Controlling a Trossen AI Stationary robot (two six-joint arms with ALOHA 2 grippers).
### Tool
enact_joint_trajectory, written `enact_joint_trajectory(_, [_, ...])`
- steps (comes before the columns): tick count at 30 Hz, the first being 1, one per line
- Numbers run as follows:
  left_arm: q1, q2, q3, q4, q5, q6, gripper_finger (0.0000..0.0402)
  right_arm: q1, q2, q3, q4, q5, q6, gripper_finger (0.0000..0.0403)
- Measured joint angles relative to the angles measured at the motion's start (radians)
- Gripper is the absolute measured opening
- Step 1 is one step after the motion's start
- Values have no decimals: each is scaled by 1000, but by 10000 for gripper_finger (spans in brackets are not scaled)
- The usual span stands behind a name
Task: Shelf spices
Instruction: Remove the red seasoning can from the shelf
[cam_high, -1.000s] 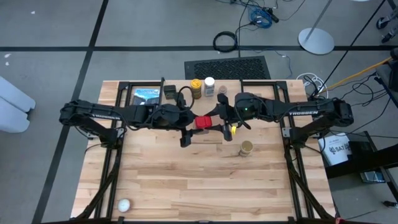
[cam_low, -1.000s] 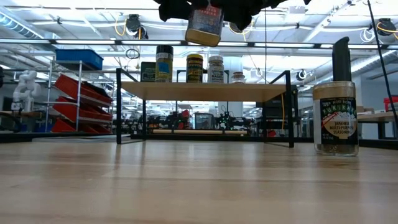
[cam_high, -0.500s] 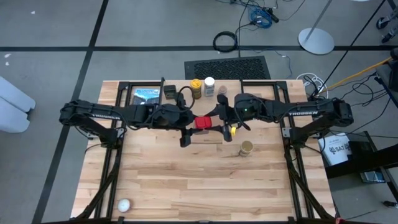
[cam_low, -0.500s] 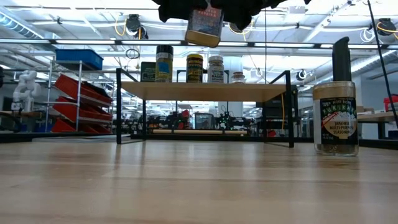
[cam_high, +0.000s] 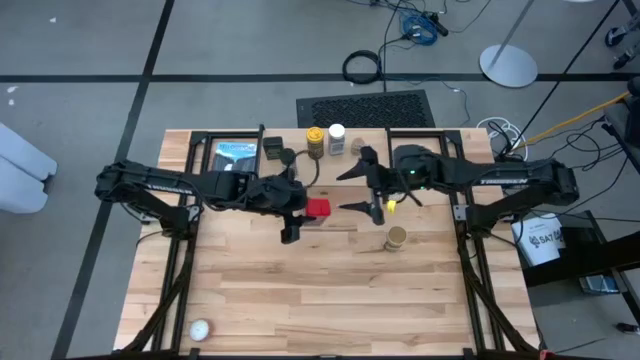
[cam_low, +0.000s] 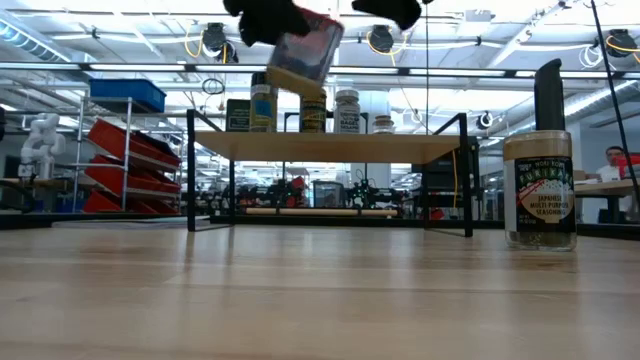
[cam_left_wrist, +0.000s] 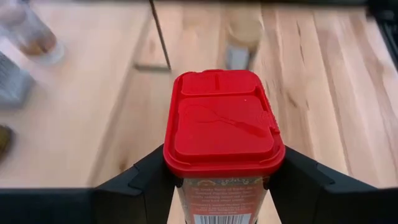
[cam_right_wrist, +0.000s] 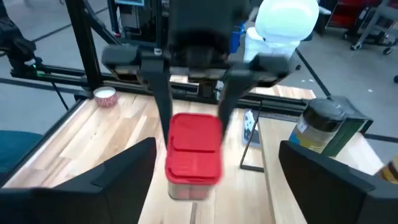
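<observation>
The red tin (cam_left_wrist: 222, 127) hangs in the air over the table's middle, with my left gripper (cam_high: 300, 212) shut on it. My right gripper (cam_high: 358, 190) stands open a little to the tin's right, and its fingers (cam_right_wrist: 93, 183) are spread wide and touch nothing. The right wrist view shows the tin (cam_right_wrist: 194, 155) between the left arm's fingers. The shelf (cam_low: 330, 146) stands at the table's far side with several spice jars (cam_high: 325, 140) upright on its plank. A tan-lidded jar (cam_high: 397, 238) stands on its base on the tabletop at the right. My left gripper pinches the tin's body just under the red lid (cam_left_wrist: 177, 183), one finger (cam_left_wrist: 146, 183) on each of two opposite sides. The fingers come from the table's left, slanting down. The tin (cam_low: 303, 55) is lifted clear and tilted, with its lid up and toward the right.
A flat blue-and-black package (cam_high: 236, 153) lies at the far left beside the shelf. A small white-topped tub (cam_high: 200, 330) sits near the front left corner. Bare wood (cam_high: 330, 290) spreads over the table's near half.
My right gripper has opened, let go of the red tin and drawn back toward the table's right edge, rising a little. The tin now hangs from my left gripper alone. That gripper has tipped downward, and the tin has gone from nearly upright to tilted.
</observation>
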Motion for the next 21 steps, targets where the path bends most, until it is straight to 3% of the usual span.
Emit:
enact_joint_trajectory(10, [-145, -44, 0, -218, -2, -193, 219, 0, -141, 0, -157, -1, 45, 329])
enact_joint_trajectory(21, [-357, -122, 1, -390, -112, -469, 219, 44, -138, -1, -179, -1, 66, 329])
